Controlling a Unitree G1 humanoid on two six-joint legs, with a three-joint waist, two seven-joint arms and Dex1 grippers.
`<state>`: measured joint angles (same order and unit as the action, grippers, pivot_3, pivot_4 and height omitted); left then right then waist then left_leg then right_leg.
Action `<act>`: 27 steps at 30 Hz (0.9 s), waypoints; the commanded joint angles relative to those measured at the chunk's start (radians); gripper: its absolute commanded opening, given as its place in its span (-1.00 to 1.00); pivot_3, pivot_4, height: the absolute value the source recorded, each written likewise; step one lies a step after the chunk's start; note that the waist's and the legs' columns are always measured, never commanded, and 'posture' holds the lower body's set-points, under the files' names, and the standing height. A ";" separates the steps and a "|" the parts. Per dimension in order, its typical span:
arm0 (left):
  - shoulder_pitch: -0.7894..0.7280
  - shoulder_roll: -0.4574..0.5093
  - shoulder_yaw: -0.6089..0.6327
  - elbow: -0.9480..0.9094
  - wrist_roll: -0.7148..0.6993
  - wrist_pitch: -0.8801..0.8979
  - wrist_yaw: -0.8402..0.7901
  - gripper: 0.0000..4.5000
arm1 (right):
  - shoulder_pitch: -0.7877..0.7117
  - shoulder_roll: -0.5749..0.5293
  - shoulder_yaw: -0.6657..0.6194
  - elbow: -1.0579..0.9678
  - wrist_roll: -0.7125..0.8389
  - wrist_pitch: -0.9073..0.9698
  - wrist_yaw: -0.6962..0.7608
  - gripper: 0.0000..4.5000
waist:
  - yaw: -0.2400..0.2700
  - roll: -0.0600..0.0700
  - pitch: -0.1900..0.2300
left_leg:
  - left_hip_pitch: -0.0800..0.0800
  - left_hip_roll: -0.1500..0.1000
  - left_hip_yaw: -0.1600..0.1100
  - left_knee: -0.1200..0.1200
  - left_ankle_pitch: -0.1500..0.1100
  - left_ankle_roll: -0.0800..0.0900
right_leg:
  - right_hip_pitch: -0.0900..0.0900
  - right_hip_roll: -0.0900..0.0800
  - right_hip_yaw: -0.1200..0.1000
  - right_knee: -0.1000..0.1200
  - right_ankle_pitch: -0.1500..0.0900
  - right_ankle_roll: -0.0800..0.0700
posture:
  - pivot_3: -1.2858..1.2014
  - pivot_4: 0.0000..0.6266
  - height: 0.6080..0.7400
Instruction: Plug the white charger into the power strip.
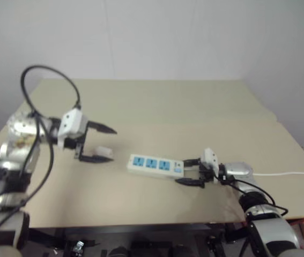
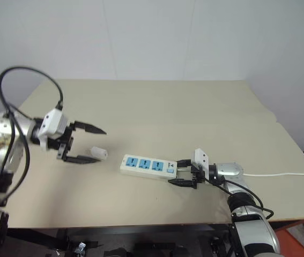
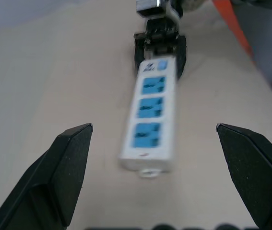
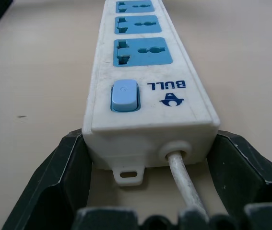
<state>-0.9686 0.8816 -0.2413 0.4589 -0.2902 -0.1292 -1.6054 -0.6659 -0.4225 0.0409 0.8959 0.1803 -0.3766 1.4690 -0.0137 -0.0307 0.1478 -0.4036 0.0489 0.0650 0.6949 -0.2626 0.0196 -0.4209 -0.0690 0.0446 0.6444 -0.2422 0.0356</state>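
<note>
- We are looking at a beige surface (image 2: 194,107) before a pale wall.
- The left end effector (image 2: 91,144) is hanging spread wide, the white charger (image 2: 98,153) lying just beside its lower finger.
- The right end effector (image 2: 182,172) is clamping the power strip (image 2: 148,166) at its switch end.
- We cannot make out the charger's prongs.

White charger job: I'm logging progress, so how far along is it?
Done: right end effector brackets the switch end of the long white three-socket power strip. In hand: open left end effector hovers by the small white charger block. Left: grasping, plugging in.

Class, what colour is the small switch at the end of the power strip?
Light blue switch on the white power strip; clearest in the right wrist view.
</note>
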 commanded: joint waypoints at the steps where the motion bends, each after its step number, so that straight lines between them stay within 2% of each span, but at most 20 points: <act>1: -0.198 -0.017 -0.219 0.220 0.093 -0.182 -0.009 1.00 | -0.011 0.000 0.005 -0.034 0.007 -0.039 0.026 0.52 | -0.001 0.000 0.000 | 0.000 0.000 0.000 0.000 0.000 0.000 | 0.000 0.000 0.000 0.000 0.000 0.000 | 0.03 -0.52 1.00; 5: -0.412 -0.084 -0.470 0.478 0.217 -0.335 -0.009 1.00 | -0.021 0.005 0.020 -0.008 -0.013 -0.046 0.006 0.52 | -0.007 0.000 0.000 | -0.001 0.000 0.000 0.000 0.000 0.000 | -0.001 0.001 0.001 0.001 0.000 0.000 | 0.03 -0.52 1.00; 8: -0.520 -0.158 -0.597 0.622 0.298 -0.324 -0.009 1.00 | -0.030 0.007 0.036 0.015 -0.041 -0.046 -0.021 0.52 | -0.009 0.000 0.000 | -0.001 0.001 0.000 0.000 0.000 0.000 | -0.001 0.002 0.002 0.001 0.000 0.000 | 0.03 -0.52 1.00; 10: -0.549 -0.203 -0.634 0.691 0.340 -0.321 -0.009 1.00 | -0.036 0.007 0.050 0.034 -0.068 -0.059 -0.046 0.52 | -0.008 0.000 0.000 | -0.001 0.001 0.000 0.001 0.000 0.000 | -0.001 0.002 0.002 0.001 0.000 0.000 | 0.03 -0.52 1.00; 17: -0.547 -0.274 -0.621 0.803 0.544 -0.373 -0.009 1.00 | -0.033 0.017 0.060 0.040 -0.082 -0.057 -0.070 0.52 | -0.022 0.000 0.001 | 0.000 0.001 -0.001 0.001 0.000 0.000 | -0.001 0.003 0.003 0.002 0.000 0.000 | 0.03 -0.52 1.00; 27: -0.471 -0.309 -0.549 0.812 0.696 -0.375 0.034 1.00 | -0.027 0.007 0.068 0.035 -0.086 -0.052 -0.091 0.52 | -0.027 0.000 0.001 | 0.000 0.001 -0.001 0.001 0.000 0.000 | -0.001 0.003 0.003 0.003 0.000 0.000 | 0.03 -0.52 1.00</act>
<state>-1.4346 0.5717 -0.8078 1.2710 0.3784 -0.4950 -1.5863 -0.7040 -0.4052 0.0966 0.9218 0.1300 -0.4288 1.4100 -0.0404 -0.0309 0.1483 -0.4034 0.0502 0.0637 0.6957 -0.2626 0.0200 -0.4219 -0.0662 0.0476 0.6471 -0.2425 0.0361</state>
